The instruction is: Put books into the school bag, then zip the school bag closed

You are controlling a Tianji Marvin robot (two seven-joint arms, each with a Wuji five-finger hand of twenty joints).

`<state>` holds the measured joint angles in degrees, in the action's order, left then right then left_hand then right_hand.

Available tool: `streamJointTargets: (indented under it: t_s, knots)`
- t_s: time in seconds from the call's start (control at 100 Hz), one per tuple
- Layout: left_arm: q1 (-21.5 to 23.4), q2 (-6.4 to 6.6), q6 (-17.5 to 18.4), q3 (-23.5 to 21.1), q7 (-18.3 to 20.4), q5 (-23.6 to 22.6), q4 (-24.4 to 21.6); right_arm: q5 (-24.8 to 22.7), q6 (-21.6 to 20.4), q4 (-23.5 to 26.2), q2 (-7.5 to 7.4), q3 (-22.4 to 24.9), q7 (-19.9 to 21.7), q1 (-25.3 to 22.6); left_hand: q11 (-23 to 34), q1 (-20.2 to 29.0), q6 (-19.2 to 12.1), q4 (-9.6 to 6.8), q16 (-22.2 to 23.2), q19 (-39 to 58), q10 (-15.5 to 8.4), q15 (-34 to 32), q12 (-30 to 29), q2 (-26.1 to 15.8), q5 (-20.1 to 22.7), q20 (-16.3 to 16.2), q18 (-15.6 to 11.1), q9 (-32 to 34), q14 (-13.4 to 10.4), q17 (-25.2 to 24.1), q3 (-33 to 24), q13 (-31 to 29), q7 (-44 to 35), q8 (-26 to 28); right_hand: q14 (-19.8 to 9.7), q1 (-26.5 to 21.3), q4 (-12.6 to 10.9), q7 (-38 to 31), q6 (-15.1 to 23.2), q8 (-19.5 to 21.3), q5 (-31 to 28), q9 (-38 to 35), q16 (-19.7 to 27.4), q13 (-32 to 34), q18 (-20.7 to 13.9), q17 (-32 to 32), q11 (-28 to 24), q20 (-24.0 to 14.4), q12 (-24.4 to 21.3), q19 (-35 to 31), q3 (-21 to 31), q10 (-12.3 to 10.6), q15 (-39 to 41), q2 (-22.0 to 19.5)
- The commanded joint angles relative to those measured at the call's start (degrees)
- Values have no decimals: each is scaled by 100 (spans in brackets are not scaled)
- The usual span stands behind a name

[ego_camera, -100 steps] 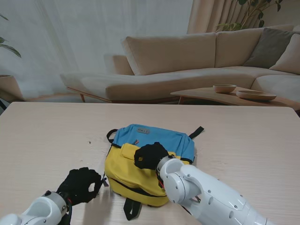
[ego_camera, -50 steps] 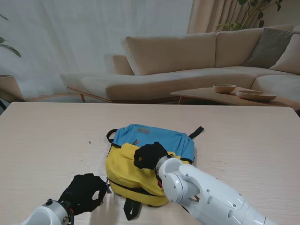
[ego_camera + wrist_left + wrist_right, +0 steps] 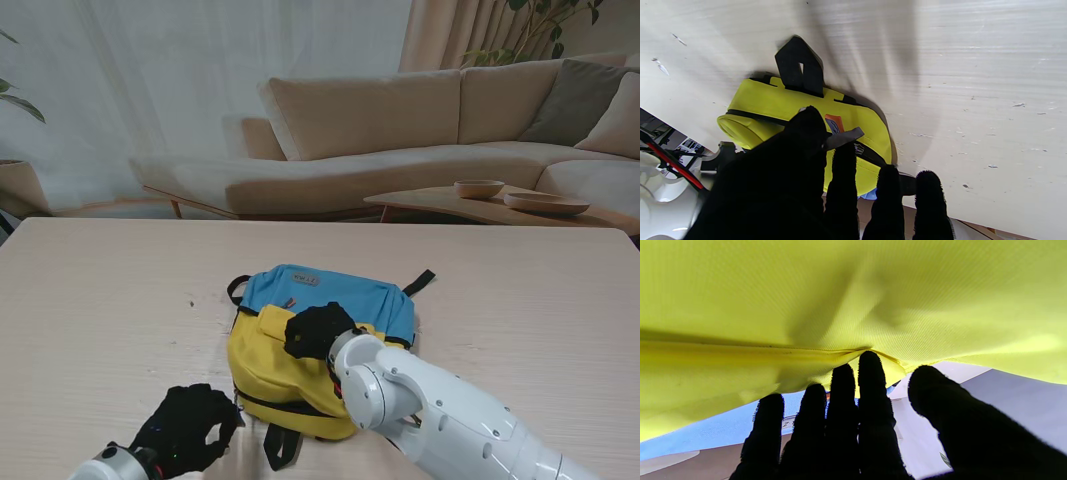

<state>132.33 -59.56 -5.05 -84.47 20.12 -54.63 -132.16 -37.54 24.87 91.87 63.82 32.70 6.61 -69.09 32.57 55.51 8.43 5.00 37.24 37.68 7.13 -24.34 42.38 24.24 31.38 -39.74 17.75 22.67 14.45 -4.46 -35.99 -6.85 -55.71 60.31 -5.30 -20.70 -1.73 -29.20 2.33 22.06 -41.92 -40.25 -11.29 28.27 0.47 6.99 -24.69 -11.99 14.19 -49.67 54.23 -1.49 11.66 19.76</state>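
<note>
Our left hand [image 3: 190, 440] sits low at the near left of the table [image 3: 100, 300], just beside the bag's near left corner, and in its wrist view the thumb and forefinger [image 3: 843, 173] are open near a grey zip tab [image 3: 843, 137] at the bag's yellow edge. Our right hand [image 3: 318, 332] lies palm down on the yellow front of the school bag [image 3: 320, 340], its fingertips [image 3: 870, 373] pressed into a fold of the cloth, fingers side by side and thumb apart; it grips nothing. We see the bag lying flat near the middle of the table, blue part farther from us, yellow part nearer, with a black strap [image 3: 280, 445] trailing off its near edge. We cannot see any books.
</note>
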Motion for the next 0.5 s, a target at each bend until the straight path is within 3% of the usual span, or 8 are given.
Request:
streamJointTargets:
  t_s: [0.0,0.24,0.49]
  knots:
    - [144,-29,77,14,86,13,-131,53,53,-337,-14,-146,279,-185,163,187,-217,77,162,272,40,-134,215,-102,375,-164,12,140,70,-88,105,-49,-393,209,508,152,-166,142,-129,44,-29,-348,-90,530,363,354,-60,-373,97,-591,-48,626,335,-137]
    - [105,-60,49,6,-124,-164,-56,45,24,-303,-22,-96,273,-231,131,181,-248,83,174,327,36,-155,276,-125,368,-149,29,147,66,-87,133,-60,-335,163,481,162,-176,178,-64,39,82,-275,-94,491,428,332,-59,-369,101,-579,-52,592,339,-135]
    - [-28,-119,-81,-74,-509,-461,137,-127,-336,59,-50,366,92,-611,145,204,-353,97,193,368,29,-195,340,-166,352,-133,31,150,62,-86,232,-60,-285,71,452,202,-193,64,207,135,389,-39,-136,359,538,298,-210,-366,183,-581,-26,528,403,-64]
